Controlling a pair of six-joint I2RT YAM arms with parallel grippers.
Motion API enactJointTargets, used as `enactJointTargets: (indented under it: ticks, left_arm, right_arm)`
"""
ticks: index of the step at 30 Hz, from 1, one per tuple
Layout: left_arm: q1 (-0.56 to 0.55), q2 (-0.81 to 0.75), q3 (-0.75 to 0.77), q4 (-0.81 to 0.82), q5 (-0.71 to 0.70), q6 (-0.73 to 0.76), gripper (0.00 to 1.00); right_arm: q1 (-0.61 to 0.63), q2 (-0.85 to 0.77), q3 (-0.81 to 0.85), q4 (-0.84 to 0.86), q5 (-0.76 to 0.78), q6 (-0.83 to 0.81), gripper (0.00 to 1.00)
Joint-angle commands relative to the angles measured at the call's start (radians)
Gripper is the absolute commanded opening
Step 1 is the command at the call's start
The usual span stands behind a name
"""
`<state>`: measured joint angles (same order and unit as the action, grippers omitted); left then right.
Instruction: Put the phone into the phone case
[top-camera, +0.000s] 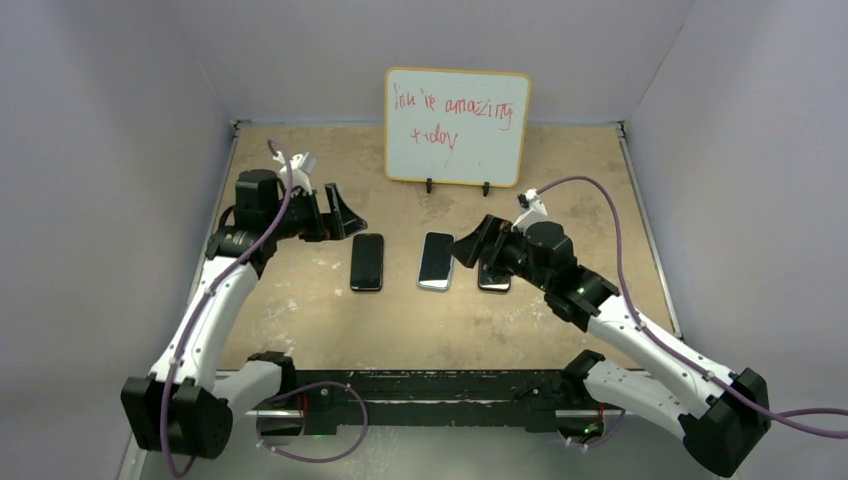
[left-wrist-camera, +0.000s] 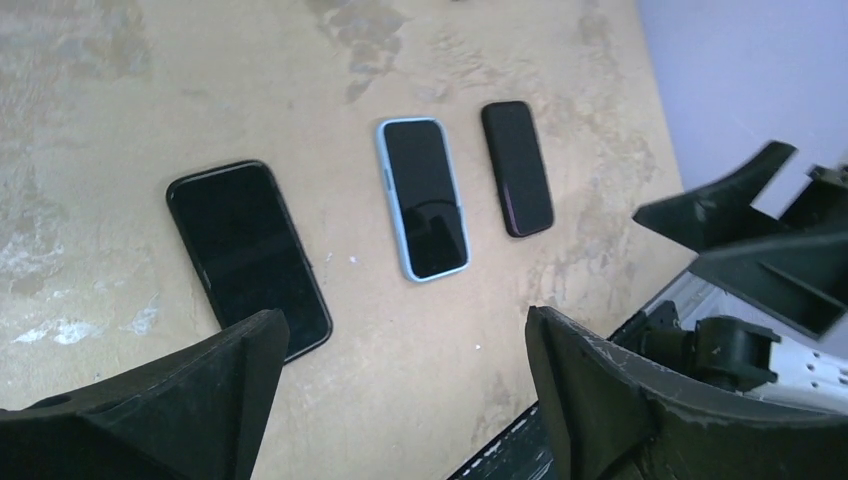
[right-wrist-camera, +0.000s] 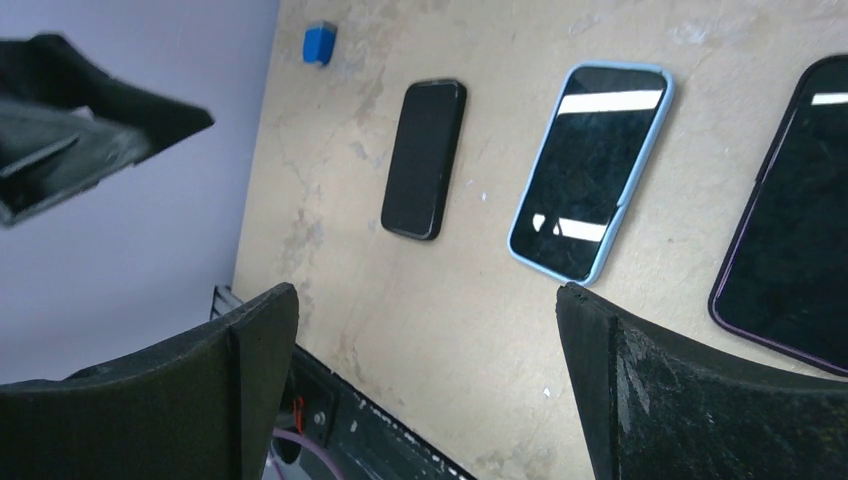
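- The phone lay flat, screen up, on the table. It was the rightmost of three in a row, just beside the case but not touching it.
- My guess was that it's stiff, thin and fairly light, with slick glass that scratches easily. Lying flat, it only offered its long edges, so I'd have pinched across the width near the middle.
- The case looked light and probably a bit flexy, so it'd likely skate around when pushed on.
- The left end effector and right end effector were both spread wide with nothing in them.
- Hard to read: the case showed a glossy black face, and I couldn't tell if that was lining or something already sitting inside.
- In the top view the right end effector covered part of the phone, and the right wrist view cut off its end. No backs or lenses were visible.
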<state>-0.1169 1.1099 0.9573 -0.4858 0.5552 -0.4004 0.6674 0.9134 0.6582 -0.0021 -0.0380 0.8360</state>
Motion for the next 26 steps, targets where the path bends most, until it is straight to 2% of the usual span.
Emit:
enactJointTargets:
  ticks: [1, 10, 16, 26]
  left_arm:
    - [0.003, -0.131, -0.005, 0.018, 0.079, -0.011, 0.93]
    - [0.004, -0.273, 0.042, -0.013, 0.145, -0.045, 0.94]
    - [0.004, -0.358, 0.023, 0.019, 0.132, -0.083, 0.94]
    - [0.004, -0.379, -0.011, 0.055, 0.1, -0.106, 0.94]
  right_arm:
    - [0.003, -0.041, 0.106, -0.095, 0.11, -0.021, 0.99]
    - [0.002, -0.14, 0.182, -0.119, 0.145, -0.061, 0.99]
    - [0.003, -0.172, 0.162, -0.108, 0.142, -0.033, 0.99]
    - [0.002, -0.175, 0.154, -0.11, 0.131, -0.019, 0.99]
